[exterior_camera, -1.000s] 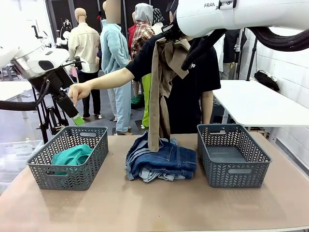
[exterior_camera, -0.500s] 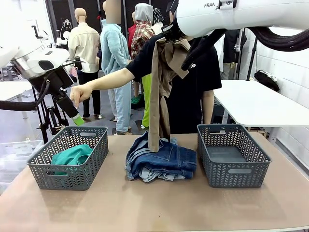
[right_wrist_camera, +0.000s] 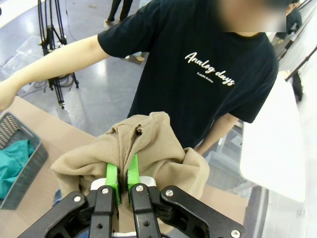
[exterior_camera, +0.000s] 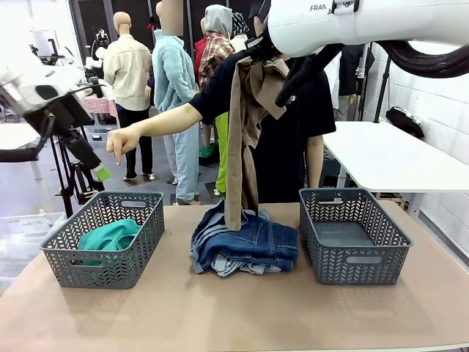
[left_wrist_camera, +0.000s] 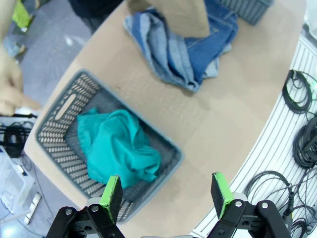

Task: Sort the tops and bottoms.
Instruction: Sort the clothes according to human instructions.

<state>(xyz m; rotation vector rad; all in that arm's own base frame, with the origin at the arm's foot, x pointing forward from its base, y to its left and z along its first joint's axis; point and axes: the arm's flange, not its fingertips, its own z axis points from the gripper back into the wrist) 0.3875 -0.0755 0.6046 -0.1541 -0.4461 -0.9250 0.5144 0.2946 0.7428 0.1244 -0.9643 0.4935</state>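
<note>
Two grippers: right gripper clamped on hanging tan shirt; left gripper spread wide, holding nothing; left basket holds teal top; denim pile between it and right basket.

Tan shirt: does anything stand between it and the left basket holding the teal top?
Nothing lies on the table between them. The tan shirt hangs from the shut right gripper, tail on the jeans. Over the left basket, the person's hand and open left gripper hover, possibly in its path.
</note>
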